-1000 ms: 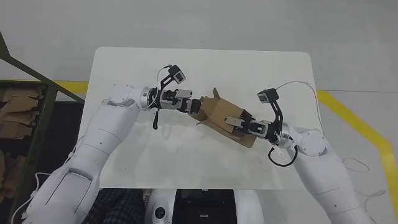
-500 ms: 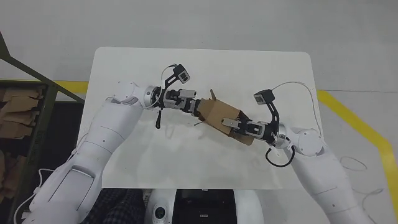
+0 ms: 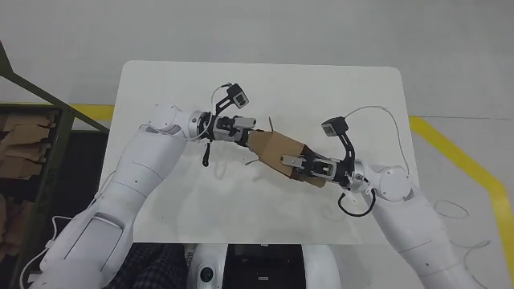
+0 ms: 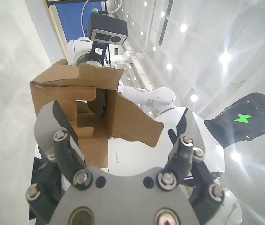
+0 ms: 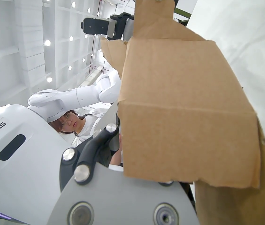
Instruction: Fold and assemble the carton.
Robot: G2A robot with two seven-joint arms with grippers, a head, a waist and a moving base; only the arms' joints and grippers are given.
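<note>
A brown cardboard carton (image 3: 277,154) is held above the middle of the white table (image 3: 161,88), lying on its side between my two grippers. My right gripper (image 3: 299,163) is shut on the carton's wall at one end, one finger on the outside and a dark finger inside the carton (image 4: 62,83). My left gripper (image 3: 243,136) is at the other end, its fingers (image 4: 52,118) spread wide and open around the loose end flaps. The right wrist view has the carton (image 5: 181,106) hiding that gripper's tips.
Bare tabletop lies all round the carton. Left of the table is a dark rack (image 3: 24,144) with stacked cardboard blanks. A yellow line (image 3: 450,152) runs on the floor to the right.
The right arm has pushed the carton leftwards towards the left gripper. The carton now lies flatter and longer, and the flap that stood up at its far side still does.
</note>
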